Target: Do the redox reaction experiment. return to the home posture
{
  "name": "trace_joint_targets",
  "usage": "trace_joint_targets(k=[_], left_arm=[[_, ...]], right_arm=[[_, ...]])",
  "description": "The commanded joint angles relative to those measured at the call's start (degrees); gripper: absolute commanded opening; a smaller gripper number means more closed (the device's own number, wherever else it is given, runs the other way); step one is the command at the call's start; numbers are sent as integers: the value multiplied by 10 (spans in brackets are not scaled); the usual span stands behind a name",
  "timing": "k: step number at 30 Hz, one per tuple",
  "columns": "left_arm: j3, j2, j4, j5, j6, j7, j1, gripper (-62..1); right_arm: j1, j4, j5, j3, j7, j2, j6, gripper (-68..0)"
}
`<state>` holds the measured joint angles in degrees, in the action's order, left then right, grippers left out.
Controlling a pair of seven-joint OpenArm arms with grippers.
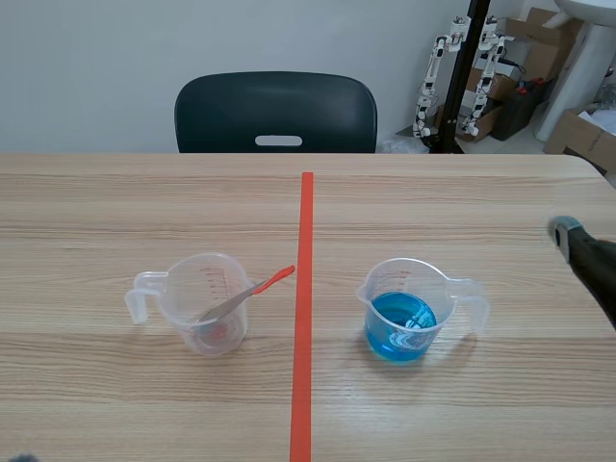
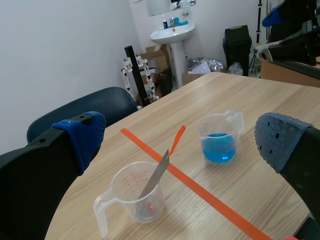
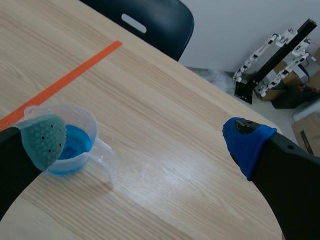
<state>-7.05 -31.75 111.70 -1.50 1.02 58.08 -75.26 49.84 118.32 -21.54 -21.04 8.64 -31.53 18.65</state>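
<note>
A clear measuring cup (image 1: 204, 306) stands left of the tape line, with a grey spoon (image 1: 248, 294) with an orange-red handle leaning in it. Right of the line, a second clear cup (image 1: 404, 310) holds blue liquid. In the left wrist view, my left gripper (image 2: 181, 136) is open and raised above the table, with the spoon cup (image 2: 137, 197) and the blue cup (image 2: 218, 137) well ahead of it. My right gripper (image 3: 145, 140) is open with nothing in it. The blue cup (image 3: 70, 145) shows behind its grey-green pad in the right wrist view. In the scene view the right arm (image 1: 587, 255) is at the table's right edge.
An orange-red tape line (image 1: 304, 308) runs down the table's middle. A dark chair (image 1: 276, 113) stands behind the far edge. Cardboard boxes (image 1: 577, 135), a black stand with white parts (image 1: 460, 77) and a sink pedestal (image 1: 577, 58) are beyond the table's far right corner.
</note>
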Motion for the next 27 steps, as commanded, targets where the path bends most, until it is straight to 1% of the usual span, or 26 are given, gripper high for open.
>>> trace_joint_targets(k=[1,3,6,11,14,17,18,22,24,27], left_arm=[[-2,3,9,2,-1,8,-2,14],[-2,3,9,2,-1,8,-2,14],[-2,3,9,2,-1,8,-2,14],[-2,3,9,2,-1,8,-2,14],[-2,3,9,2,-1,8,-2,14],[-2,3,9,2,2,8,-2,14],[-2,3,9,2,9,8,-2,14],[-2,3,9,3,25,8,-2,14],[-2,3,9,4,30,7,2,14],[-2,3,9,3,40,5,6,14]], right_arm=[[11,0,-5,-4,29,-8,-3,4],[25,0,1,-4,50,-8,-3,4],[48,11,12,-4,59,-8,-3,4],[86,49,39,0,58,-9,-3,4],[94,71,42,6,31,-16,-3,4],[94,88,37,22,4,-35,-23,4],[94,91,33,29,0,-43,-33,4],[93,92,31,45,0,-63,-76,4],[94,92,31,46,8,-70,-78,4],[94,97,18,46,9,-81,-78,4]])
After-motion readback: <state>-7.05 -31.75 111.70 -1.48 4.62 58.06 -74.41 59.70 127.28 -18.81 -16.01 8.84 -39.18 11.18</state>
